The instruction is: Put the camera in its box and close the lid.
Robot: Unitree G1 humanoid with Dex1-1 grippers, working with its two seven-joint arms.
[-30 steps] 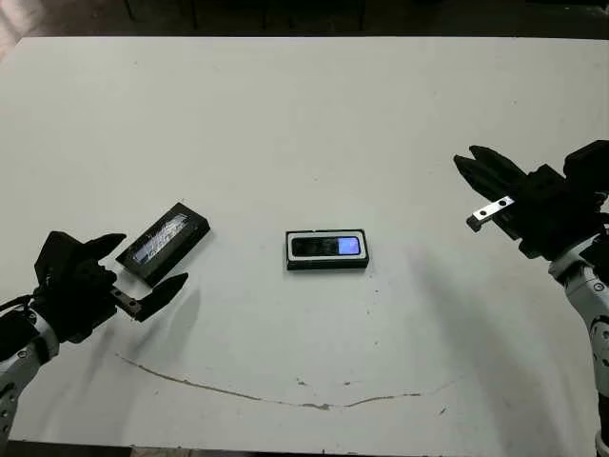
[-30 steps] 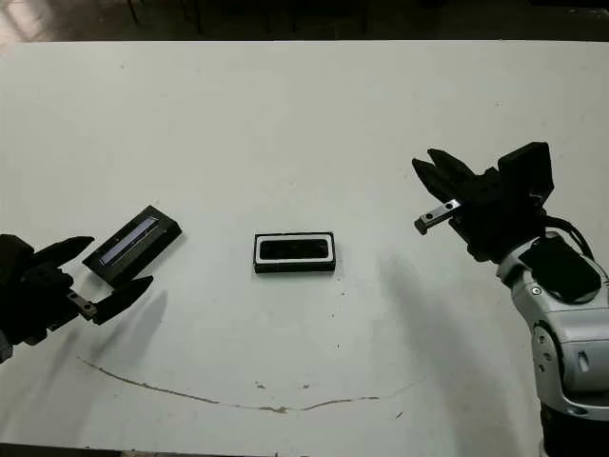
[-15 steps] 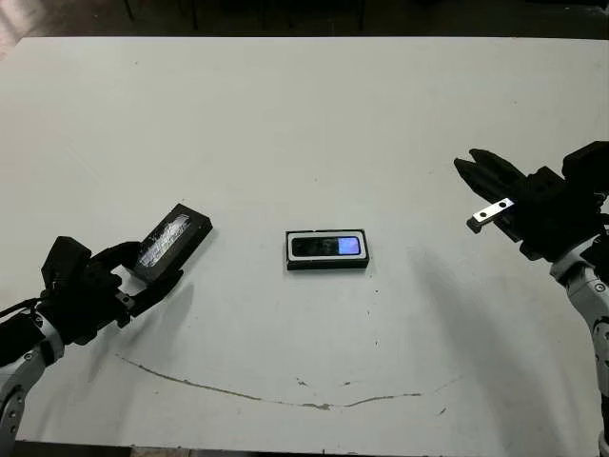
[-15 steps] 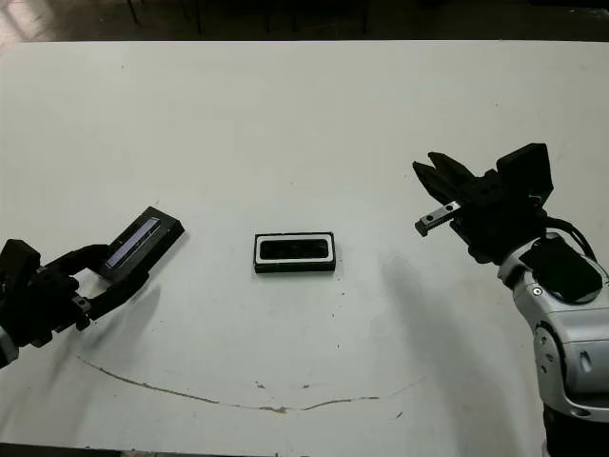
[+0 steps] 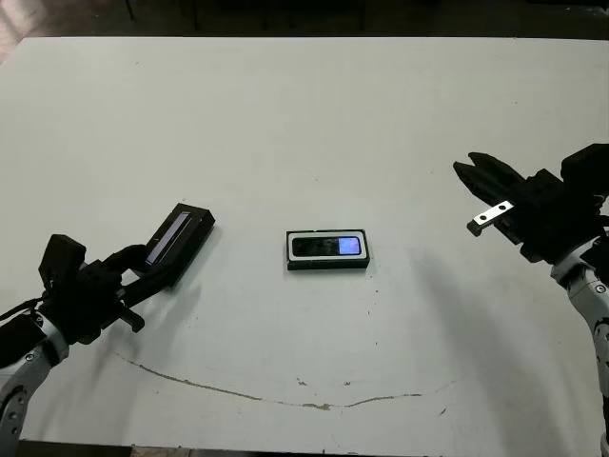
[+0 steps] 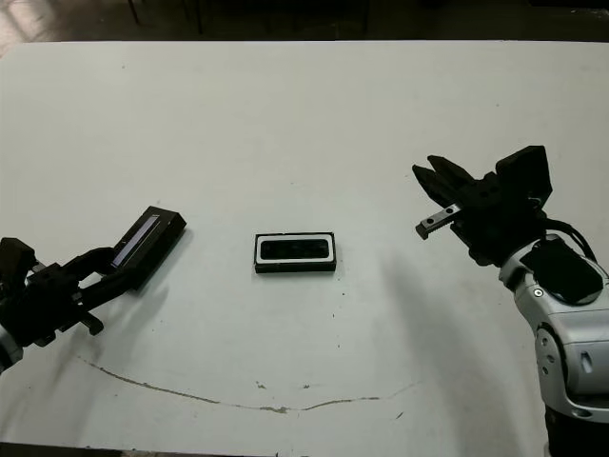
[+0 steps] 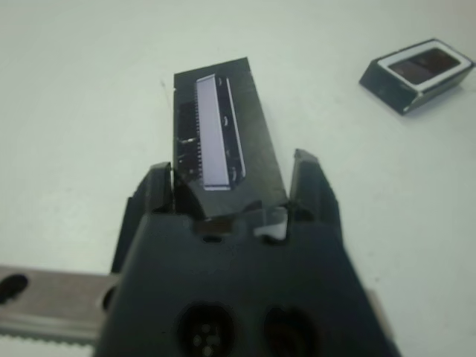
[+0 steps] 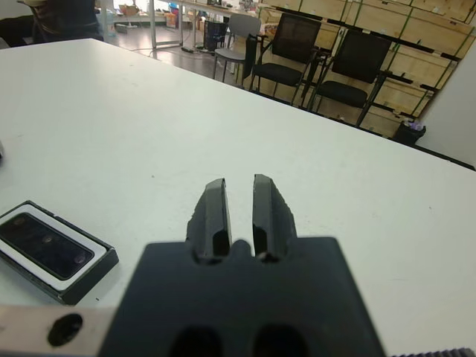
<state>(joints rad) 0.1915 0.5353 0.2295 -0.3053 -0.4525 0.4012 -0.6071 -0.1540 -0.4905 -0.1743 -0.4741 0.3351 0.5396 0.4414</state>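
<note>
Halfway there: the camera [image 5: 327, 247] already lies in the box [image 5: 326, 263] at mid-table, uncovered. On the near left, the left gripper [image 7: 234, 182] pinches the near end of the lid [image 5: 178, 243] (far end tilted up). The right gripper [image 5: 479, 174] hovers empty on the right, fingers nearly together. Covering the box remains.

The silvery print on the lid [image 7: 217, 137] is too blurred to read; nothing else bears text.
</note>
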